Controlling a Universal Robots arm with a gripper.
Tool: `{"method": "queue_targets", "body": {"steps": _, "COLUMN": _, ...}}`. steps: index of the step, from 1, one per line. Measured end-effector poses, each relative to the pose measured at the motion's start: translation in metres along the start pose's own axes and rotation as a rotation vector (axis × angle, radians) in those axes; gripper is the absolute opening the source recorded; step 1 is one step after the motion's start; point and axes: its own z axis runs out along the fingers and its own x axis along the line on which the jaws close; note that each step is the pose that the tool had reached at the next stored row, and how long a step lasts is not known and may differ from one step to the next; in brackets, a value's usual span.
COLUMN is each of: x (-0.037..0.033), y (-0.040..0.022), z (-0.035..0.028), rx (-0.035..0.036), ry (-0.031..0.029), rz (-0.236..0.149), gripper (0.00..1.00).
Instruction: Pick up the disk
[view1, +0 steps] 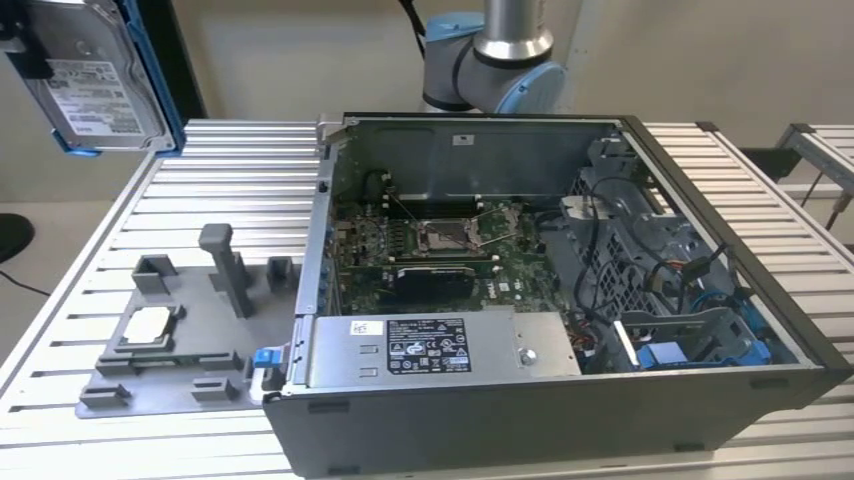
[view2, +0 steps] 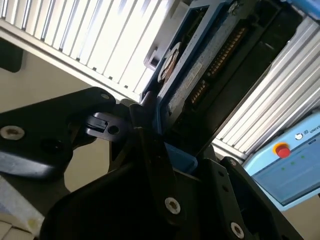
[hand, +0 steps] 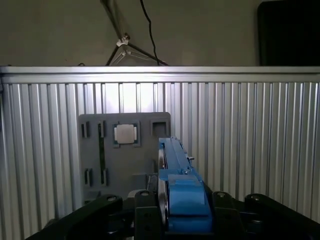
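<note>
In the exterior view, carries the disk (view1: 96, 85) high at the exterior view's left, upright with its label face showing, well above the table (view1: 200, 175) and apart from the open computer case (view1: 534, 300) and the grey fixture (view1: 160, 345) with its square chip (view1: 147, 325). Reads as the lift made, with nothing of the pick left to do as far as can be judged. Stands the arm (view1: 501, 55) on its base at the far side of the table, behind the case, rising out of frame. In the second wrist view, clamps the tool (view2: 165, 145) narrowly on the disk (view2: 200, 70) at its blue bracket (view2: 180, 160), black fingers (view2: 142, 130) tight against it. In the first wrist view, looks down past the tool (hand: 182, 215), closed on the edge-on disk (hand: 172, 165), to fixture and chip on the table below.
</note>
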Motion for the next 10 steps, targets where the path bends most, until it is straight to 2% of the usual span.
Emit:
{"method": "queue_targets", "body": {"steps": 3, "x": -0.0001, "y": -0.0024, "z": 0.0000, "rx": 0.0002, "ry": -0.0001, "rz": 0.000, "gripper": 0.00}}
{"method": "queue_targets", "body": {"steps": 10, "x": -0.0012, "y": -0.0331, "z": 0.0002, "rx": 0.0001, "ry": 0.0000, "rz": 0.000, "gripper": 0.00}}
